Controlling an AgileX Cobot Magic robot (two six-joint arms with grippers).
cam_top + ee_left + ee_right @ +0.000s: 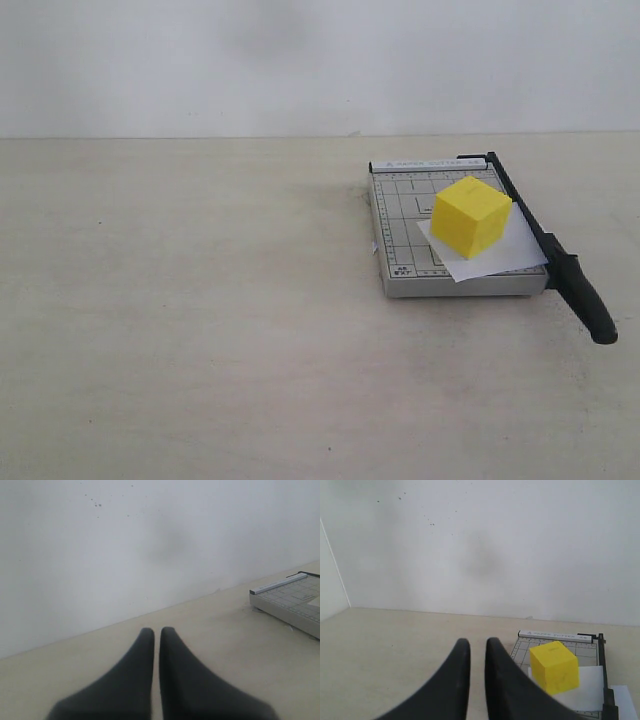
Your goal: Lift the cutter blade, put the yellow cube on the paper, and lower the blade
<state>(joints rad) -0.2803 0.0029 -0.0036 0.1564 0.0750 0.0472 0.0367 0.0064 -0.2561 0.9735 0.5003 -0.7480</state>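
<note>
– Cutter blade (548, 245): it lies lowered along the right edge of the grey gridded base (400, 230). The yellow cube (470, 215) sits on the paper (500, 258). How would the blade handle?

– Stiff and hinged at the far end, I judge. Take the thick handle (585, 300) at the near end. The left gripper (156, 630) and right gripper (478, 641) hang well clear, jaws almost pressed together, holding nothing.
</note>
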